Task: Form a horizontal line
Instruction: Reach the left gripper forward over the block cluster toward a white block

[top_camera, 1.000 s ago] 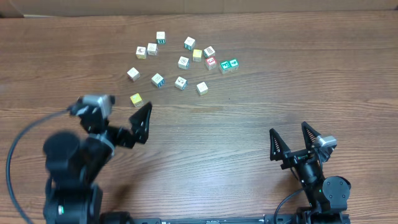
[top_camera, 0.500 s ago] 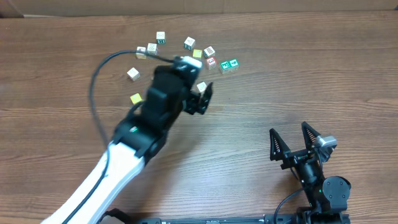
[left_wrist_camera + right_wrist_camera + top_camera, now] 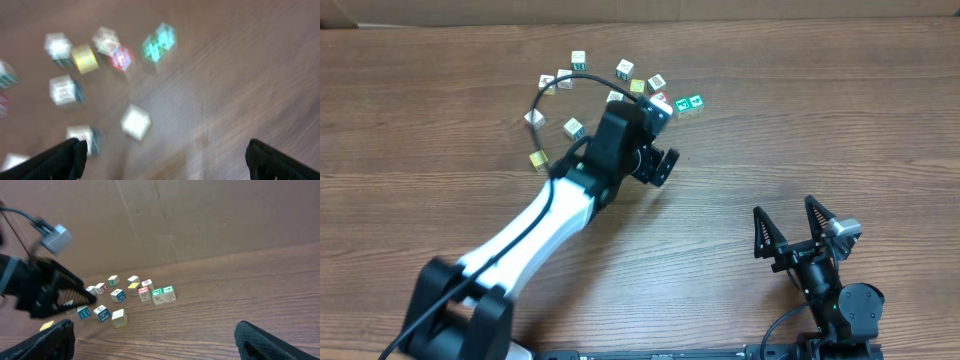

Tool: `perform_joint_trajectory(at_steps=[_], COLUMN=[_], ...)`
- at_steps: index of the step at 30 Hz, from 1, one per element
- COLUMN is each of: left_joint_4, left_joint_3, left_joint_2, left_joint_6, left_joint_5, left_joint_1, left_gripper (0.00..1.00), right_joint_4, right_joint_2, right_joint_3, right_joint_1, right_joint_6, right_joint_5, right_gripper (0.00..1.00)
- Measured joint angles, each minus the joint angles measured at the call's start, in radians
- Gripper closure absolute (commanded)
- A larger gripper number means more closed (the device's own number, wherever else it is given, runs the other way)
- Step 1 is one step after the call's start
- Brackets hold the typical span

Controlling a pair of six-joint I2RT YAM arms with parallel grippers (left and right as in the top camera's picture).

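Left gripper (image 3: 658,158) is held with its jaws spread as wide as they go, and nothing is gripped between them. It is carried at the end of the outstretched left arm (image 3: 550,215), above the surface (image 3: 840,120), just to the near left of the pair of green cubes (image 3: 688,103). In the blurred left wrist view its dark fingertips (image 3: 67,155) are seen only at the lower corners, with bare wood between them, and the green pair lies towards the top. The horizontal line is not yet formed: the cubes are scattered to the left of the green pair. A red cube (image 3: 121,57) is set just beside the pair on its left. A yellow cube (image 3: 638,86) and a whitish cube (image 3: 657,81) lie side by side a little farther left and back from the pair, and a second whitish cube (image 3: 625,68) is found beyond them, farther left again. Three more whitish cubes (image 3: 564,77) are grouped well to the left of the pair, while a blue-sided cube (image 3: 573,127) and a second yellow cube (image 3: 537,158) are placed well to its left and nearer the robot. Some whitish cubes are hidden under the arm in the overhead view. The right gripper (image 3: 786,215) is seen well apart from the green pair, to its right and much nearer the robot, its jaws likewise fully spread and empty.
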Motion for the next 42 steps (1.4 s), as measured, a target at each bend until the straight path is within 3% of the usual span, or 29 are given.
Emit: perform_joint_trajectory(at_steps=[6,14,18,31,42], left_joint_4=[-0.289,-0.429,-0.463,-0.482,-0.467], left_joint_3=[0.304,0.605,0.618,0.618,0.618], left_joint_2=[0.227,0.407,0.465,0.557,0.603], left_joint_6=[0.097,0.148,0.173,0.22,0.231], left_joint_5=[0.04,0.047,0.047,0.046,0.046], left_joint_1=[0.018,0.056,0.069,0.074,0.074], left_gripper=[0.0,0.04,0.13,0.19,0.33], right_joint_4=[0.0,-0.001,-0.001,-0.001,-0.001], right_joint_2=[0.0,0.0,0.0,0.0,0.0], right_joint_3=[0.0,0.0,0.0,0.0,0.0], right_joint_1=[0.0,0.0,0.0,0.0,0.0], right_joint_6=[0.0,0.0,0.0,0.0,0.0], right_joint_5=[0.0,0.0,0.0,0.0,0.0], right_gripper=[0.0,0.0,0.0,0.0,0.0])
